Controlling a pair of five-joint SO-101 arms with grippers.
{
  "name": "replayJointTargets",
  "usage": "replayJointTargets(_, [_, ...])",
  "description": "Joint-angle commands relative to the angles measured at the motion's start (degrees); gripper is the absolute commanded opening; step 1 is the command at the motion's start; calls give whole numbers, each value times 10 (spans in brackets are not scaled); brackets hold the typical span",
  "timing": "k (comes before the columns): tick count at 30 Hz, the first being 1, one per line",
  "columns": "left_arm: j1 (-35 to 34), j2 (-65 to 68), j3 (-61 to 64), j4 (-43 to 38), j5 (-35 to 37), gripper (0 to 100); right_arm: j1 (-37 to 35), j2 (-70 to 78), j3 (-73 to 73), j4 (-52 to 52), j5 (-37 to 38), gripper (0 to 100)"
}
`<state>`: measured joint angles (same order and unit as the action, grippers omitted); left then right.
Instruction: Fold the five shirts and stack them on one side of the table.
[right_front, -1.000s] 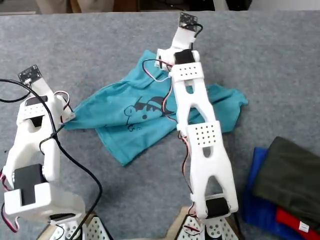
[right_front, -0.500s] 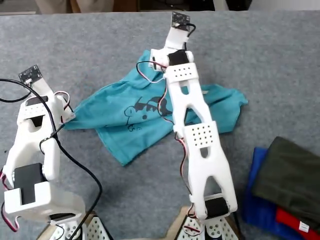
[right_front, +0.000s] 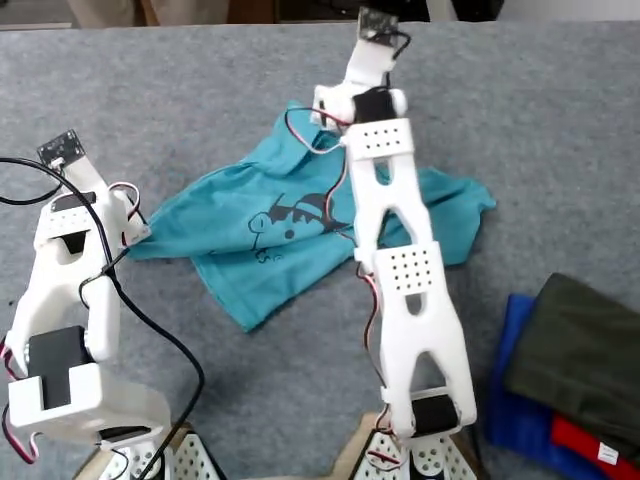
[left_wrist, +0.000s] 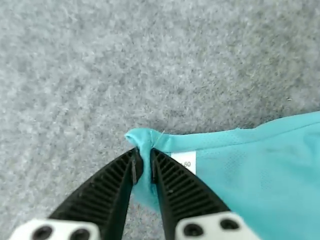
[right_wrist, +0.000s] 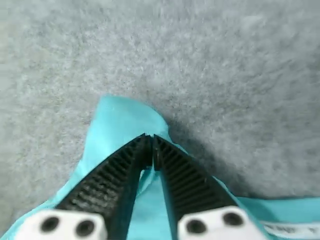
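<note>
**Item: one teal shirt, held at two points by both arms**

- Teal short-sleeved cotton shirt with a dark printed figure (right_front: 250, 222): lies crumpled and unfolded near the middle of the grey felt-covered desk (right_front: 150, 90). One point of the cloth reaches toward the desk's far edge.
- Left gripper (left_wrist: 142, 157): black ribbed fingers closed tight on a bunched corner of the teal shirt, at the garment's left end. A small white sewn-in label (left_wrist: 184, 160) sits on the hem just beside the pinch.
- Right gripper (right_wrist: 149, 142): fingers pressed together on a raised peak of the teal cloth, at the shirt's far point. The right arm stretches over the middle of the garment.
- Stack at the near right corner of the desk, well apart from the teal shirt: a dark olive folded shirt (right_front: 585, 350) on top, a blue folded shirt (right_front: 515, 390) beneath it, a red folded shirt (right_front: 590, 445) at the near edge.
</note>
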<state>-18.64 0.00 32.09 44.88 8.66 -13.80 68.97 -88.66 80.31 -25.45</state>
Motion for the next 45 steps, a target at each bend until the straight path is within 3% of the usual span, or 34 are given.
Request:
replayJointTargets(1, [-3,-13,-18,8,3,19,12,-94,-71,60,23,5])
replayJointTargets(9, [-1,-131,-135,142,4,19,63,-304,-66,106,36,5])
replayJointTargets(14, [40,-249,-249,276,-1,19,65,-472,-63,141,62,5])
replayJointTargets(19, [69,-347,-341,346,-1,19,75,-626,-58,136,108,5])
replayJointTargets(26, [70,-386,-378,412,-25,19,87,-716,160,121,142,5])
replayJointTargets(31, [70,-362,-236,414,-26,19,77,-656,399,49,138,15])
replayJointTargets(35, [65,-355,-86,340,-48,19,53,-584,514,4,142,94])
replayJointTargets(40, [65,-350,43,271,-104,19,36,-455,533,-5,142,148])
replayJointTargets(45, [65,-350,112,208,-112,19,40,-298,497,26,141,148])
